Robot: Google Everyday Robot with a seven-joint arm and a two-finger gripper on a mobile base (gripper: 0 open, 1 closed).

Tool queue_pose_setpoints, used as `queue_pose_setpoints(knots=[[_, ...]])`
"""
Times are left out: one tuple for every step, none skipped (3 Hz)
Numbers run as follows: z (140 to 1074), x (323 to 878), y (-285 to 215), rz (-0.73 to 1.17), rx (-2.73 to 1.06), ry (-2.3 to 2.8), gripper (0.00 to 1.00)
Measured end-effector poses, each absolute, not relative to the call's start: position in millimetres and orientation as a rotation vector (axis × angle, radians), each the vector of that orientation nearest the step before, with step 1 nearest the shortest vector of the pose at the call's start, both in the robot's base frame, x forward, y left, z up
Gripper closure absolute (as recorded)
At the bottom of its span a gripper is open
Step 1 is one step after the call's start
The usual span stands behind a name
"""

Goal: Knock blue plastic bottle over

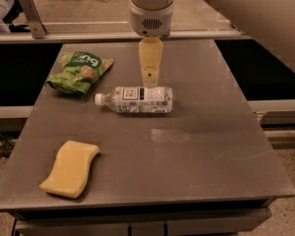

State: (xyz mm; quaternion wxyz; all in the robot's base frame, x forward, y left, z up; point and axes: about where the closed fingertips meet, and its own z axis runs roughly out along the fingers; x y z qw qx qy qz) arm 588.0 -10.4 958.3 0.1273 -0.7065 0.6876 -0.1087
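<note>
Yellow sponge (70, 168): lies flat near the front left corner of the worktop, well apart from everything else.
Green snack bag (79, 72): lies at the back left, a little left of the bottle's cap and not touching it.
Blue plastic bottle (137, 100): lies on its side about mid-worktop, toward the back. The white cap points left, the base points right, and the white-and-dark label faces up.
Tool (151, 80): hangs down at a slight tilt from the white wrist, just behind the bottle, with its pale yellow tip appearing in the picture at the bottle's far edge. Its height above the bottle and contact cannot be told. Whether it stands wide or narrow cannot be told either.
Worktop (226, 132): a grey, flat slab with a faint pale smudge just in front of the bottle.
</note>
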Motion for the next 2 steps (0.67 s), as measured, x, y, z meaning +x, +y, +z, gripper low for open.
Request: queue_pose_setpoints(knots=[[994.5,598.5,-55.6,-0.433,-1.917,2.004,0.00],[994.4,598.5,-55.6,-0.433,-1.917,2.004,0.00]])
